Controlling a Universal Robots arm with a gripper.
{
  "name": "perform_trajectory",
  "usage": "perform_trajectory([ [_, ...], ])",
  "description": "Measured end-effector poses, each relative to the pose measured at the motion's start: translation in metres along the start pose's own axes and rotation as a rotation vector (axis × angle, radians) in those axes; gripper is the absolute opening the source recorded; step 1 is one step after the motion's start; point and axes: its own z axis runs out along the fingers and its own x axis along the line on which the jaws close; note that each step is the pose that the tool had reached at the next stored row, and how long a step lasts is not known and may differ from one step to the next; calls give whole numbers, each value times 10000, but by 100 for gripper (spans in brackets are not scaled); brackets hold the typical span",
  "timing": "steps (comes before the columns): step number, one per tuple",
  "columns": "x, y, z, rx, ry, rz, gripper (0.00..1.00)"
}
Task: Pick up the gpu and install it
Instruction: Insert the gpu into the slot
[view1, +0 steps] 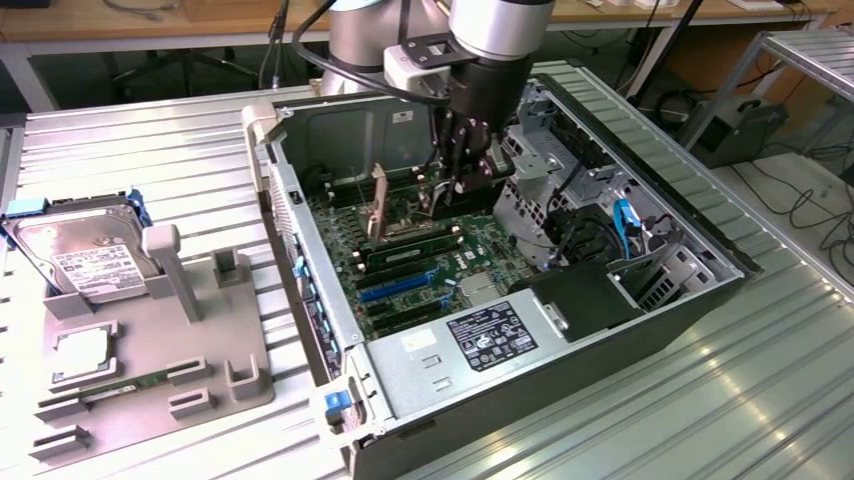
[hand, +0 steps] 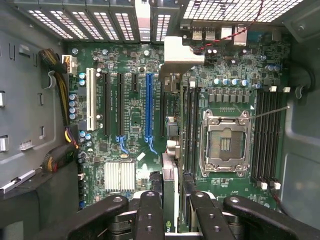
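We see a ribbed, silver metal counter (view1: 747, 400) carrying an open black-and-grey steel computer case (view1: 694, 300) lying on its side, with its green motherboard (view1: 400, 262) facing up. Beyond the counter's far edge stands a wooden desk (view1: 134, 20) with cables hanging beneath it, and a dark box (view1: 734, 130) sits on the floor off the counter's far corner on the exterior view's right.

Near the counter's edge on the exterior view's left, a grey plastic holder tray (view1: 200, 370) carries a silver hard drive with a white label (view1: 83, 262), a square silver processor (view1: 80, 350) and a narrow green memory stick (view1: 127, 385).

The black tool (view1: 461, 180) hangs inside the case, clenched on the gpu (view1: 400, 205), a thin dark circuit card with a silver metal end bracket. The card stands on edge over the motherboard's slots, beside the case's rear wall. In the wrist view, the tool (hand: 171, 210) has its black fingers (hand: 150, 210) either side of the card's edge (hand: 170, 190), above the blue expansion slot (hand: 148, 107) and the bare metal processor socket (hand: 225, 142).
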Motion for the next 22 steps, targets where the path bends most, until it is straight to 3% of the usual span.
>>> perform_trajectory([
  [14, 31, 1, 4, 0, 0, -1, 26],
  [22, 121, 3, 19, 0, 0, 0, 26],
])
